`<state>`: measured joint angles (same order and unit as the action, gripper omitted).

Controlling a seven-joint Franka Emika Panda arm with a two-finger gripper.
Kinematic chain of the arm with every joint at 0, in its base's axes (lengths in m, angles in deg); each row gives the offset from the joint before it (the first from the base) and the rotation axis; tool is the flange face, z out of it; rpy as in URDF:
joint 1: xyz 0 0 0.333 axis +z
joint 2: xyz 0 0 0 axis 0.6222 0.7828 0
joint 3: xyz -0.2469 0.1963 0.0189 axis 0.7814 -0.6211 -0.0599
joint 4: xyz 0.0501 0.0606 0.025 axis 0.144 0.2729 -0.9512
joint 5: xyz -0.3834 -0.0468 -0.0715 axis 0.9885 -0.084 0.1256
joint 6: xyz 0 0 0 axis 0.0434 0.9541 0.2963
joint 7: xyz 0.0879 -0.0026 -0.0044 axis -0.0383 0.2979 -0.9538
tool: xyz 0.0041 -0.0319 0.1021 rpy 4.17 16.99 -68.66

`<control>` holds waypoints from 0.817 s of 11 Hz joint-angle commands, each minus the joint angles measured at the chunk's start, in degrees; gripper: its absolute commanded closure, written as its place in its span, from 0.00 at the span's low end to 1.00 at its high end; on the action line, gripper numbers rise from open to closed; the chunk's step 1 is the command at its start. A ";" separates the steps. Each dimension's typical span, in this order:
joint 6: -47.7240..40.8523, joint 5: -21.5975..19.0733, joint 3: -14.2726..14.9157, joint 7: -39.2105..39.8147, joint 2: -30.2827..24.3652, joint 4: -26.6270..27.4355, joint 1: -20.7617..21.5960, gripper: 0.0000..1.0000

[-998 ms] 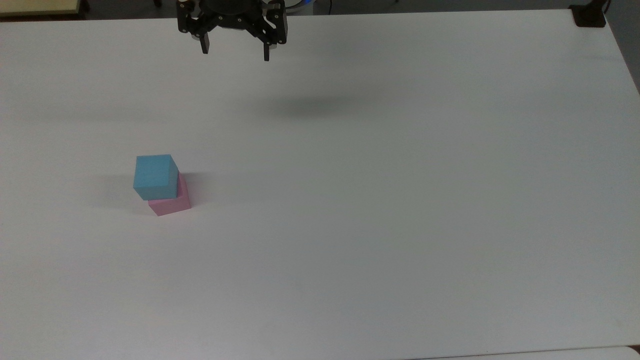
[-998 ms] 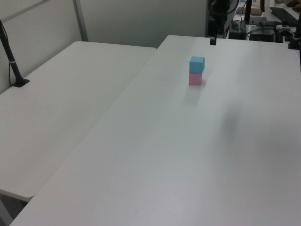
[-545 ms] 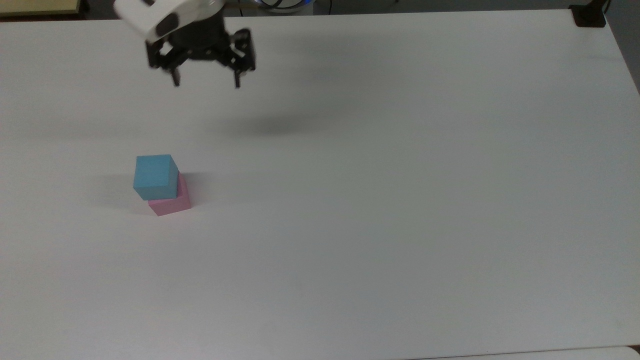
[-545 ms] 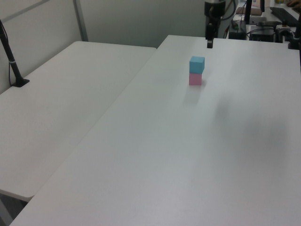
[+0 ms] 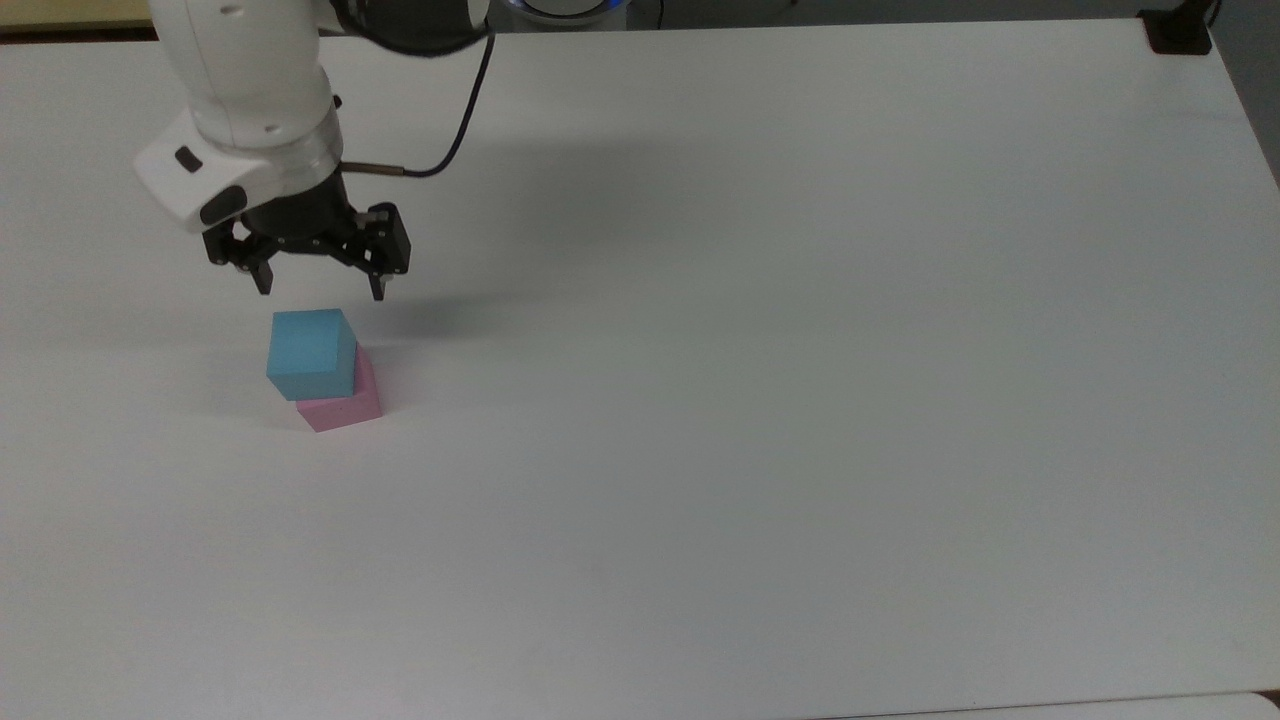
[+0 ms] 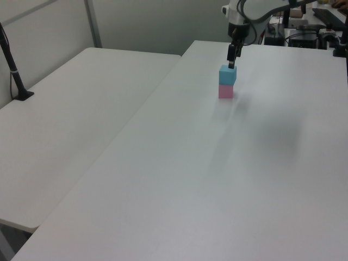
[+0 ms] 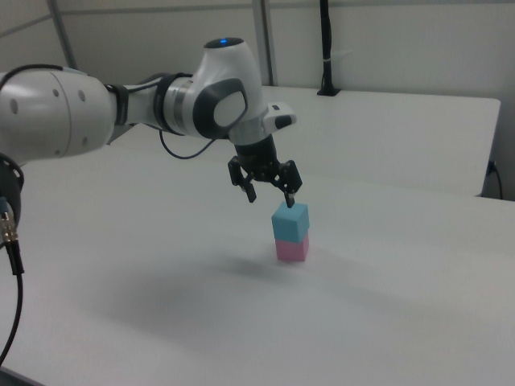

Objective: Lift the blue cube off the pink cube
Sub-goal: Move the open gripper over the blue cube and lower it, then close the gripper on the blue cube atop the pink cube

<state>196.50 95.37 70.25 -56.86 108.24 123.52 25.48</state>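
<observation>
Top view: black two-finger end effector [image 5: 321, 289] wide open, empty, just above the small sky-blue matte cube [image 5: 311, 354], which sits on the pale pink matte cube [image 5: 345, 404] on the white desk [image 5: 800, 350]. Approach step; next: centre, descend, close.

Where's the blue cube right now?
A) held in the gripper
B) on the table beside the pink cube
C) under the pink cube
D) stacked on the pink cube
D: the blue cube sits on the pink cube, with the open gripper above it, not touching.
</observation>
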 commanded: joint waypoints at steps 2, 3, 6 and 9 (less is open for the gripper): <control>5.21 0.79 0.51 0.37 3.63 -1.22 -0.19 0.00; 6.45 0.87 0.51 0.37 4.08 -1.22 -0.19 0.00; 6.99 1.84 0.51 0.72 4.44 -1.13 -0.36 0.00; 9.69 2.19 0.51 0.37 5.75 -1.04 -0.72 0.13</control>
<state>202.75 96.87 70.36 -56.86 112.63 122.78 24.68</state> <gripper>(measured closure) 0.053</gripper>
